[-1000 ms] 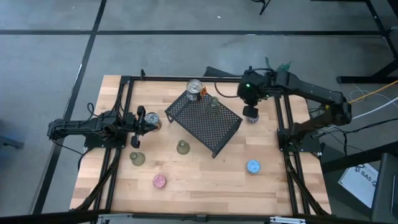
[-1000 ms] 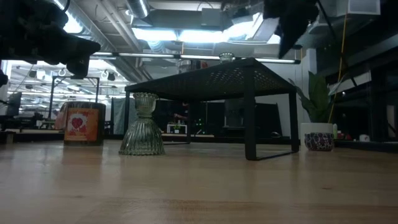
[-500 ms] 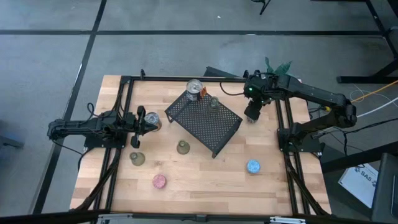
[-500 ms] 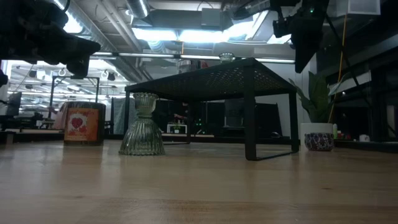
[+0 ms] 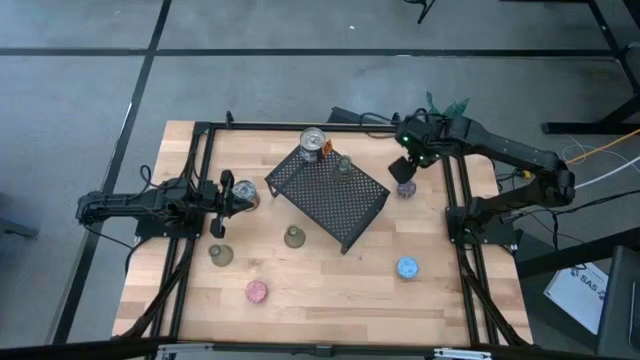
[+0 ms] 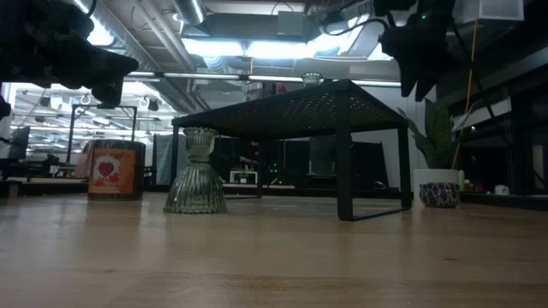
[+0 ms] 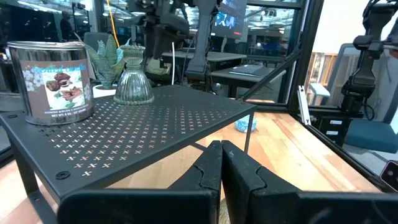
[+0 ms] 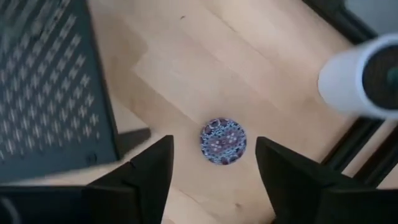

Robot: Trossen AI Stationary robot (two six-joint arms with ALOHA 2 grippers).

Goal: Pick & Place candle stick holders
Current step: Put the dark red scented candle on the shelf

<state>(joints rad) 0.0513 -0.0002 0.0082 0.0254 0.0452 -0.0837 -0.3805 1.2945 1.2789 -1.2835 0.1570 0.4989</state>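
A purple candle stick holder (image 8: 222, 140) stands on the wood at the table's far right (image 5: 405, 189). My right gripper (image 8: 214, 163) hangs open above it, pointing steeply down (image 5: 410, 168), one finger on either side in the wrist view and clear of it. An olive-green glass holder (image 5: 343, 165) stands on the black mesh rack (image 5: 330, 195). Two more olive-green ones (image 5: 294, 237) (image 5: 220, 255), a pink one (image 5: 257, 291) and a blue one (image 5: 407, 267) stand on the table. My left gripper (image 5: 228, 195) waits shut and level at the left (image 7: 221, 168).
A tin can (image 5: 313, 142) stands on the rack's far corner, another tin (image 5: 245, 196) just ahead of my left gripper. A white pot (image 8: 360, 74) with a green plant (image 5: 445, 105) stands near the purple holder. Black frame rails (image 5: 462, 190) run along both table sides.
My right gripper has rolled about its own axis above the purple holder and sunk a little, shifting slightly toward the table's far right. Its fingers have spread apart. The purple holder, hidden under the gripper in the high view before, now shows.
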